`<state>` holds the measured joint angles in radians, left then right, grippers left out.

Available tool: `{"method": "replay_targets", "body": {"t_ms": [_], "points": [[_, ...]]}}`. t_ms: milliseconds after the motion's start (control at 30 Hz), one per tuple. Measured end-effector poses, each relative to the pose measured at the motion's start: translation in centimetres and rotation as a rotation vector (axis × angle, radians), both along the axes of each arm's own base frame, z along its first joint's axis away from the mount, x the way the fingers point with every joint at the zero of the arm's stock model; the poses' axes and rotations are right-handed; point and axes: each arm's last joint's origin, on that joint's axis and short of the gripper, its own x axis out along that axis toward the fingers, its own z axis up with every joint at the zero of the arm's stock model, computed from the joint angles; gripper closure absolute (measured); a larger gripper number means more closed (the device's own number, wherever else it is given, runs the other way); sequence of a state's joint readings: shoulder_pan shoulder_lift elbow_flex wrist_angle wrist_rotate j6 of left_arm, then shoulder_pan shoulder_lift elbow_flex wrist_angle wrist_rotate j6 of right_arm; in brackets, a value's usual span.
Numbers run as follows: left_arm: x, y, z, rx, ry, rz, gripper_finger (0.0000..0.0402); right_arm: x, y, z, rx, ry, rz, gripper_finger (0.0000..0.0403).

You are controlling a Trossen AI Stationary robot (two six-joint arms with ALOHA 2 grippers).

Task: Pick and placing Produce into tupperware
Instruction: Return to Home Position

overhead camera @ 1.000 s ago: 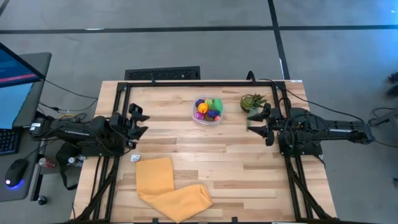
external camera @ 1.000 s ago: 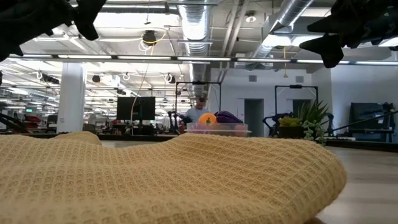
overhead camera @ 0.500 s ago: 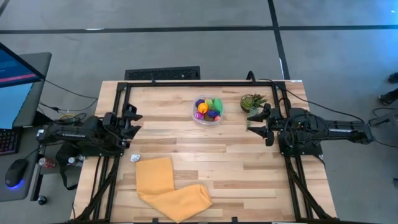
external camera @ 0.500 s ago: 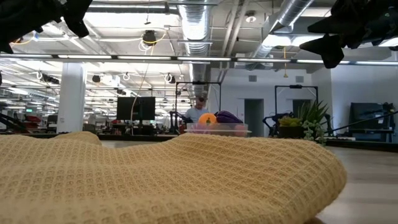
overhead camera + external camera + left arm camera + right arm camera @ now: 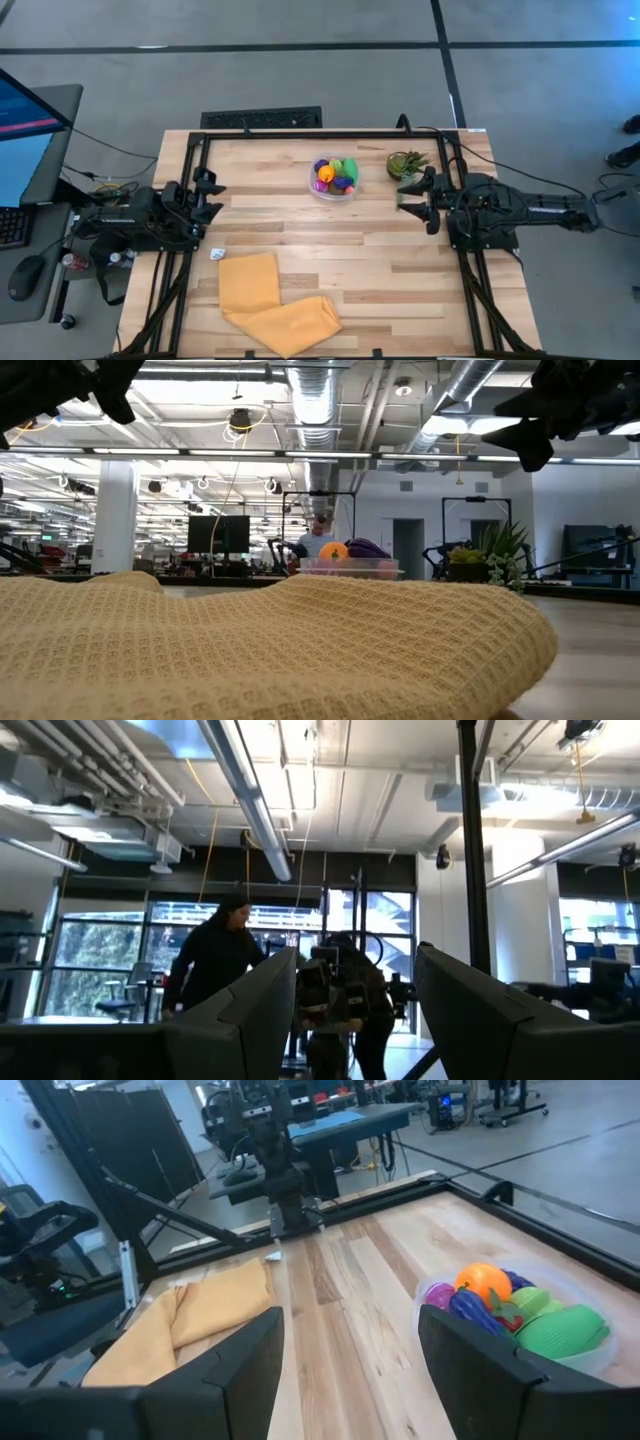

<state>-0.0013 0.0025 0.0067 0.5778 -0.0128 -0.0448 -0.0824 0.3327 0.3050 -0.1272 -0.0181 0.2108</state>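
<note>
The tupperware (image 5: 333, 178), a round clear tub, stands on its base on the wooden table at the far middle. It is filled with Produce (image 5: 336, 173): orange, purple, magenta and green pieces, which also show in the right wrist view (image 5: 510, 1312). My left gripper (image 5: 210, 192) hangs open over the table's left edge, far from the tub, tipped up toward the ceiling (image 5: 355, 952). My right gripper (image 5: 402, 196) hovers open above the table to the right of the tub, nothing between its fingers (image 5: 350, 1315).
A small potted plant (image 5: 406, 163) stands just beyond my right gripper. A folded yellow cloth (image 5: 275, 305) lies at the near middle and fills the low view (image 5: 270, 650). A small white bit (image 5: 217, 253) lies near the left edge. People stand in the room beyond.
My left gripper has drawn back toward the table's left edge, staying open. The right arm and the tub have kept still.
</note>
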Motion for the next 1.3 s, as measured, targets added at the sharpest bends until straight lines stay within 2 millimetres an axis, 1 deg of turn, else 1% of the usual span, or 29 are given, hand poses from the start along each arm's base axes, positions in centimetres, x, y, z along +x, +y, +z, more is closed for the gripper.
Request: {"method": "replay_targets", "body": {"t_ms": [167, 233, 367, 433, 567, 767, 967, 1300], "points": [[0.2, -0.1, -0.3, 0.011, 0.041, -0.021, 0.0207, 0.0, -0.2, 0.0, 0.001, 0.0, -0.021, 0.0147], [0.5, -0.2, -0.8, 0.011, 0.096, -0.054, 0.0207, 0.0, -0.3, 0.0, 0.001, 0.0, -0.026, 0.0147], [1.0, -0.2, -1.9, -0.044, 0.224, -0.081, 0.0207, 0.0, -0.4, 0.0, 0.007, 0.0, -0.037, 0.0147], [1.1, -0.2, -2.2, -0.048, 0.258, -0.083, 0.0207, 0.0, -0.5, 0.0, 0.011, -0.001, -0.044, 0.0147], [1.1, -0.2, -2.4, -0.005, 0.275, -0.079, 0.0207, -0.1, -0.7, 0.0, 0.036, -0.004, -0.062, 0.0147], [1.4, -0.2, -3.5, 0.005, 0.396, -0.074, 0.0207, -0.1, -0.9, 0.0, 0.076, -0.009, -0.093, 0.0147], [1.5, -0.6, -3.8, 0.058, 0.425, -0.099, 0.0207, -0.2, -1.3, 0.0, 0.107, -0.014, -0.131, 0.0147], [1.5, -1.1, -4.8, 0.038, 0.53, -0.12, 0.0207, -0.3, -2.0, 0.0, 0.123, -0.022, -0.192, 0.0147]]}}
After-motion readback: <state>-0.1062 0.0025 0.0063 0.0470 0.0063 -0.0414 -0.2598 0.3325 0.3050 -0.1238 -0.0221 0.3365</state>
